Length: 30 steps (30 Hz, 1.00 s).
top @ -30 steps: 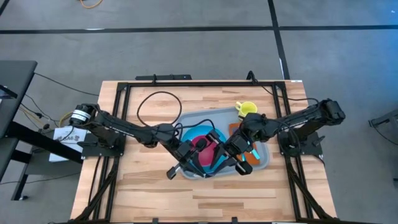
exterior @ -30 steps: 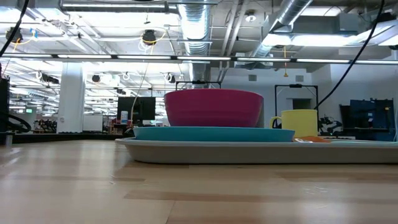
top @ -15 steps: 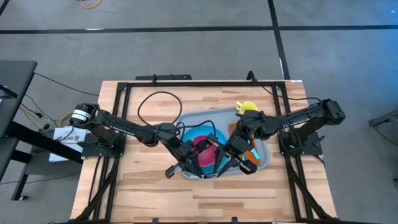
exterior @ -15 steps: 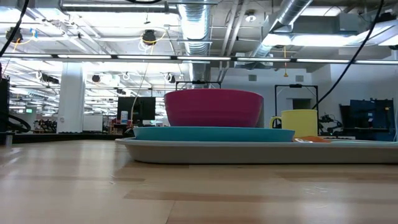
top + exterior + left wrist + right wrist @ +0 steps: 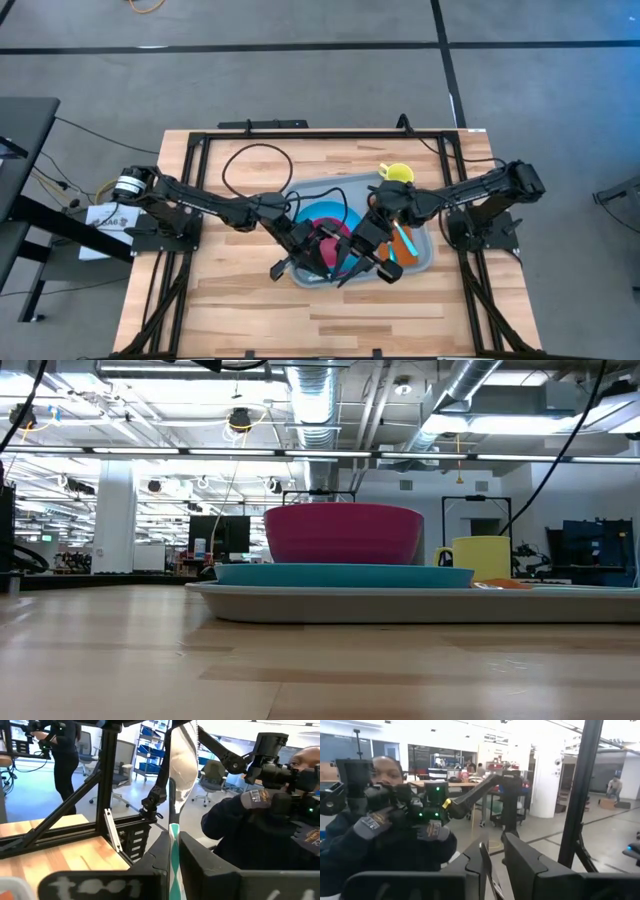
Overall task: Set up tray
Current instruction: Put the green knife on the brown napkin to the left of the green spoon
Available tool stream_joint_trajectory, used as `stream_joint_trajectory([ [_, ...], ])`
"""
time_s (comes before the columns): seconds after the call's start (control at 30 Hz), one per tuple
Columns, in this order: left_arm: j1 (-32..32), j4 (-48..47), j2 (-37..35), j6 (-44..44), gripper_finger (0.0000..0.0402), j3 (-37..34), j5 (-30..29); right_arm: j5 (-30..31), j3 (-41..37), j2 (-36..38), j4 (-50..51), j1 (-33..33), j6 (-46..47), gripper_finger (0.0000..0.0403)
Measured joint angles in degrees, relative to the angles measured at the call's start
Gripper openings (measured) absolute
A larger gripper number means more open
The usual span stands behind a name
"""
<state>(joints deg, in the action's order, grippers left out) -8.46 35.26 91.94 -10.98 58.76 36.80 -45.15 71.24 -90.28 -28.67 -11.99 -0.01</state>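
Tray (image 5: 420, 250), mid-table under both grippers, already carries plate, bowl, mug (looks nearly set), and the right gripper (image 5: 362, 262) has slid inward beside the left gripper (image 5: 300, 262); can't tell either's finger state.

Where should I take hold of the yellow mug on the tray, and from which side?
Grip the yellow mug across its rim from above. It stands upright near the tray's far right corner, its opening facing up. In the low view the magenta bowl and blue plate sit close beside it, so a side approach looks cramped.
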Motion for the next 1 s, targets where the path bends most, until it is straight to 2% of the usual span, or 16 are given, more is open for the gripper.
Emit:
stream_joint_trajectory([
  [0.3, -0.1, -0.2, 0.0, 2.9, 0.0004, 0.0, -0.5, 0.5, 0.0, 0.0, 1.0, -0.4, -2.0, 0.0004],
  [0.5, -0.1, -0.2, 0.0, 3.8, 0.0004, 0.0, -0.4, 0.3, 0.0, 0.0, 1.3, -0.4, -1.9, 0.0015],
  [0.67, -0.4, -0.2, 0.0, 5.3, 0.0004, 0.0, -0.6, 0.4, 0.0, 0.0, 1.2, -0.4, -1.8, 0.0003],
  [1.0, -1.4, 0.6, 0.0, 7.4, 0.0004, 0.0, 0.9, 0.0, -0.1, 0.0, 2.0, -0.4, -0.4, 0.0041],
])
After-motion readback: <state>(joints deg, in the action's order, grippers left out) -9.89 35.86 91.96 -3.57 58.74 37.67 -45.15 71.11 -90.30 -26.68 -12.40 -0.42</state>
